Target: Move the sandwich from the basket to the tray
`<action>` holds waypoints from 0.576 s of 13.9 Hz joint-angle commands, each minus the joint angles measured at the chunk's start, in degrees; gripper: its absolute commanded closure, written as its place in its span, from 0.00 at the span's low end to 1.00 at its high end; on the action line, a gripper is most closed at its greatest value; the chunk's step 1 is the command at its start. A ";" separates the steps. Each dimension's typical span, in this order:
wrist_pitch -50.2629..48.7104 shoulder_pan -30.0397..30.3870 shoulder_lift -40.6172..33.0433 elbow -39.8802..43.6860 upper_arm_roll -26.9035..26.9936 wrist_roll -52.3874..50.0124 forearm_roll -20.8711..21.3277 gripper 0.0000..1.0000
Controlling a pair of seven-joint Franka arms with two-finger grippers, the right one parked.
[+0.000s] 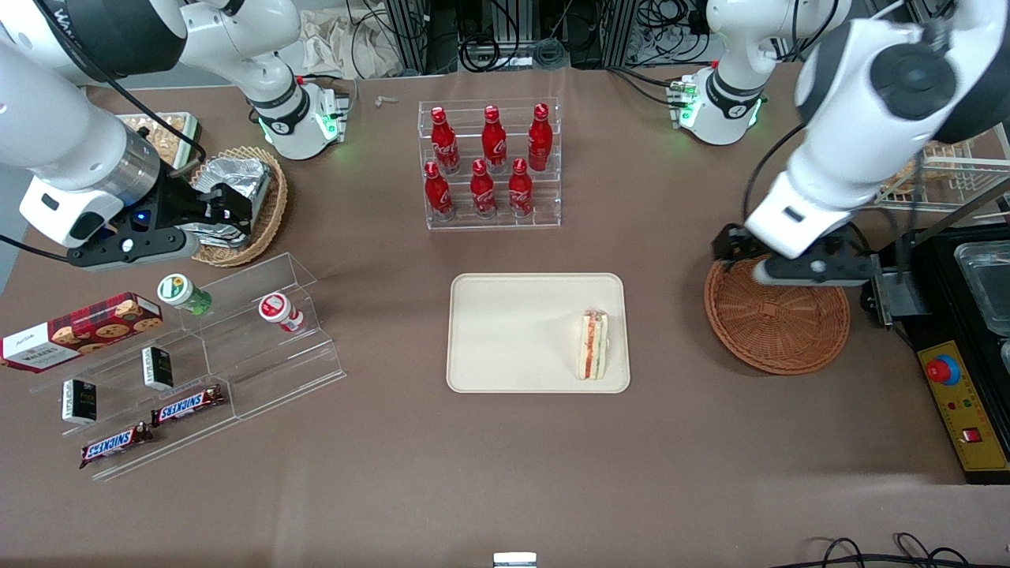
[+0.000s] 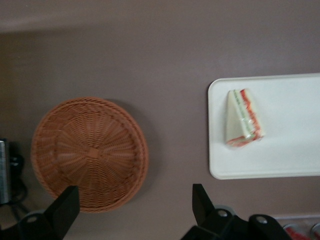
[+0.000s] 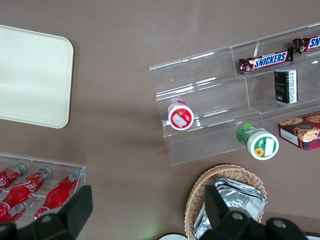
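The sandwich (image 1: pixel 592 344) (image 2: pixel 243 119), a pale wedge with red and green layers on its cut edge, lies on the cream tray (image 1: pixel 513 331) (image 2: pixel 290 150), near the tray's end that faces the basket. The reddish-brown wicker basket (image 1: pixel 777 323) (image 2: pixel 90 152) sits empty on the table beside the tray, toward the working arm's end. My gripper (image 1: pixel 738 256) (image 2: pixel 134 202) hangs above the basket's rim, on the part farther from the front camera. It is open, with nothing between its fingers.
A clear rack of red bottles (image 1: pixel 489 166) stands farther from the front camera than the tray. Toward the parked arm's end are a clear stepped shelf with snacks (image 1: pixel 197 347) and a tan basket of foil packets (image 1: pixel 241 197). A black control box (image 1: pixel 959 394) lies past the basket.
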 commanded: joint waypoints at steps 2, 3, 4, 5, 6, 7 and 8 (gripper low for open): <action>-5.60 -1.18 -4.95 -2.14 8.33 14.33 -2.77 0.00; -8.32 -1.18 -5.39 -1.34 9.92 16.62 -2.77 0.00; -10.26 -1.18 -5.48 -0.21 10.89 18.91 -2.68 0.00; -12.29 -0.92 -5.31 1.37 12.12 20.67 -2.60 0.00; -14.39 0.30 -4.52 3.39 12.22 21.21 -2.42 0.00; -15.98 1.62 -3.30 5.24 12.22 21.30 -2.07 0.00; -16.34 1.90 -1.89 7.17 12.22 22.35 -1.89 0.00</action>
